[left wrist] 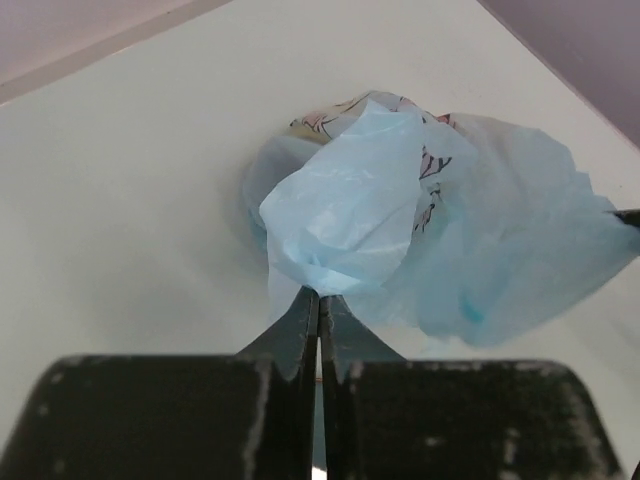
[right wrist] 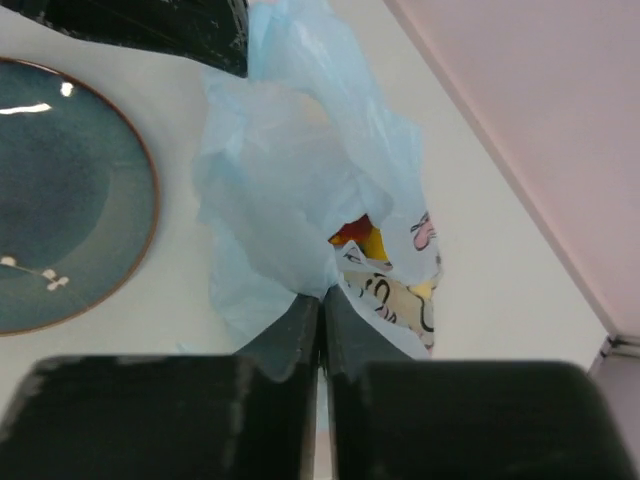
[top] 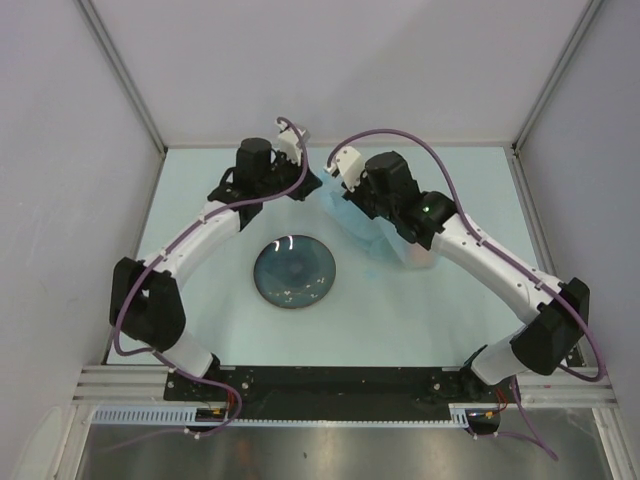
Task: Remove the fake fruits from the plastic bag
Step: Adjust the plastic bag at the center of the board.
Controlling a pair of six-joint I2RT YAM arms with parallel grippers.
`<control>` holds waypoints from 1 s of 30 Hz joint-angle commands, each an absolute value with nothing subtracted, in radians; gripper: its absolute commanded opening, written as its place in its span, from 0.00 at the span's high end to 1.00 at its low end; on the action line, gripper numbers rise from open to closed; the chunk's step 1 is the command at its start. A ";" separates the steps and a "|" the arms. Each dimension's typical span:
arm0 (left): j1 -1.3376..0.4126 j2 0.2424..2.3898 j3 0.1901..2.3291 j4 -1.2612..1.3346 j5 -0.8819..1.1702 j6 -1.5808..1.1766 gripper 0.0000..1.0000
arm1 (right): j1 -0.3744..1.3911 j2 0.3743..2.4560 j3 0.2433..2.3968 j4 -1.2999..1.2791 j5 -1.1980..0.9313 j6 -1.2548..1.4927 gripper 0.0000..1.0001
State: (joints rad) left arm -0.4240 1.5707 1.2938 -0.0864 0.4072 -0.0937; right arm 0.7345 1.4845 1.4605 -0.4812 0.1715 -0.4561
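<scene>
Pale blue crinkly film: the plastic bag [top: 365,240] lies at the far middle of the table [top: 450,310], just beyond the plate [top: 294,272], held between both arms. The left gripper [left wrist: 319,296] is pinched tight on a fold of it. The right gripper [right wrist: 322,295] is clamped on film opposite. Neither is nearer. The bag is bunched and printed. The fake fruits [right wrist: 358,236] show only as a red-and-yellow glimpse through a gap.

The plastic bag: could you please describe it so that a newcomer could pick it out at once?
On the pale table, look rightward past the dark round plate. The plastic bag is the crumpled light blue film pinched by the left gripper and right gripper; unlike the plate, it is thin, translucent and printed.
</scene>
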 commanded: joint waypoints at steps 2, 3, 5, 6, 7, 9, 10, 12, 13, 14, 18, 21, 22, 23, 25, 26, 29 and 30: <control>-0.397 1.575 1.416 -0.035 0.492 -0.153 1.00 | 0.683 1.428 1.502 -0.408 0.224 -0.450 1.00; -0.390 1.575 1.440 -0.037 0.495 -0.169 1.00 | 0.670 1.419 1.522 -0.408 0.227 -0.443 1.00; -0.362 1.572 1.520 -0.035 0.520 -0.233 1.00 | 0.602 1.396 1.558 -0.403 0.201 -0.404 1.00; -0.351 1.572 1.548 -0.034 0.529 -0.251 1.00 | 0.571 1.390 1.601 -0.405 0.180 -0.394 1.00; -0.344 1.569 1.574 -0.031 0.537 -0.267 1.00 | 0.548 1.382 1.620 -0.403 0.149 -0.390 1.00; -0.325 1.566 1.649 -0.032 0.571 -0.304 1.00 | 0.476 1.364 1.653 -0.381 0.126 -0.397 1.00; -0.321 1.569 1.699 -0.035 0.581 -0.313 1.00 | 0.454 1.359 1.661 -0.371 0.086 -0.402 1.00; -0.313 1.584 1.742 -0.044 0.626 -0.337 1.00 | 0.387 1.344 1.667 -0.357 0.051 -0.417 1.00; -0.313 1.589 1.758 -0.055 0.641 -0.347 1.00 | 0.367 1.338 1.664 -0.357 0.020 -0.422 1.00; -0.313 1.594 1.779 -0.066 0.653 -0.374 1.00 | 0.347 1.332 1.658 -0.362 0.009 -0.425 1.00; -0.313 1.574 1.726 -0.084 0.701 -0.417 1.00 | 0.264 1.267 1.585 -0.413 -0.107 -0.416 1.00; -0.314 1.545 1.649 -0.139 0.704 -0.385 1.00 | 0.230 1.232 1.496 -0.446 -0.135 -0.397 1.00; -0.314 1.552 1.635 -0.158 0.698 -0.373 1.00 | 0.213 1.220 1.471 -0.451 -0.150 -0.376 1.00; -0.313 1.560 1.635 -0.187 0.695 -0.345 1.00 | 0.206 1.220 1.436 -0.448 -0.153 -0.358 1.00; -0.311 1.597 1.688 -0.210 0.678 -0.312 1.00 | 0.189 1.250 1.417 -0.430 -0.161 -0.298 1.00; -0.308 1.652 1.725 -0.233 0.670 -0.280 1.00 | 0.183 1.271 1.419 -0.392 -0.164 -0.275 1.00; -0.295 1.817 1.961 -0.267 0.650 -0.256 1.00 | 0.173 1.354 1.428 -0.250 -0.153 -0.224 1.00; -0.291 1.871 2.049 -0.309 0.650 -0.253 1.00 | 0.173 1.380 1.452 -0.215 -0.137 -0.218 1.00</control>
